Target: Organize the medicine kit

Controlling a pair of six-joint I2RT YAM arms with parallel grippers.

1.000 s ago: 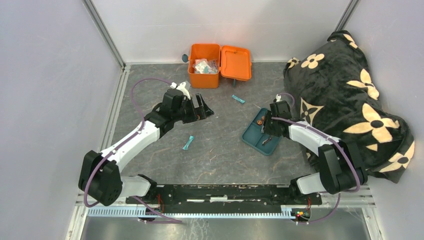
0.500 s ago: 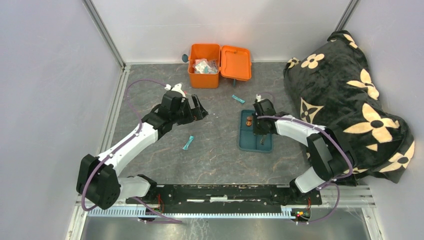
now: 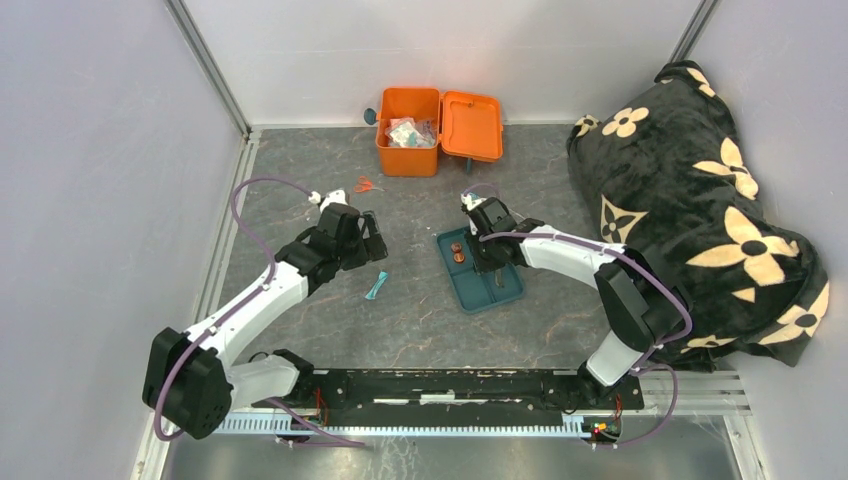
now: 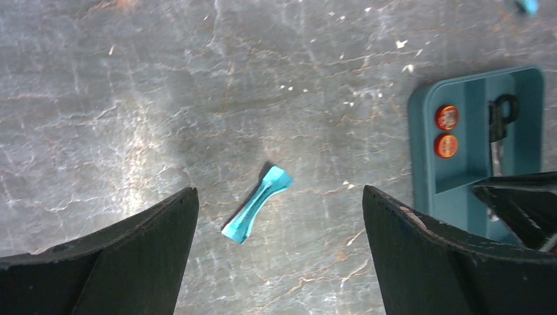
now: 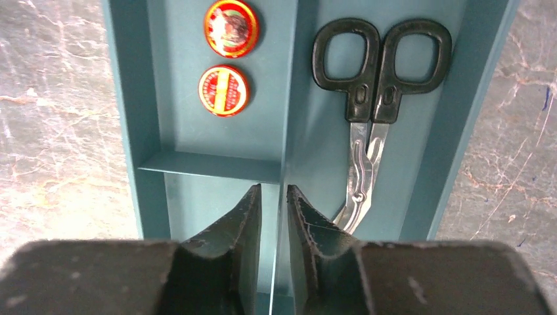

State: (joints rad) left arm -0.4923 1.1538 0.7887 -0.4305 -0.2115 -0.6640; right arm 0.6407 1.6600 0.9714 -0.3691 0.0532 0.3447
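Observation:
The medicine kit (image 3: 408, 145), an orange box, stands at the back with its lid (image 3: 472, 126) open and packets inside. My right gripper (image 5: 272, 189) is shut on the middle divider of the teal tray (image 5: 148, 98), which lies mid-table (image 3: 495, 298). The tray holds black-handled scissors (image 5: 374, 98) and two red round tins (image 5: 223, 90). My left gripper (image 4: 279, 190) hangs wide open above a small cyan packet (image 4: 257, 204) on the table (image 3: 376, 285), touching nothing. The tray's left part (image 4: 473, 98) shows at that view's right edge.
A black flowered blanket (image 3: 690, 200) is heaped on the right side. A small orange-red item (image 3: 366, 184) lies in front of the kit. Grey walls close in the left and the back.
The right gripper has closed on the tray's divider and moved the tray leftward toward the table's middle. The left arm has drawn back and left, over the cyan packet.

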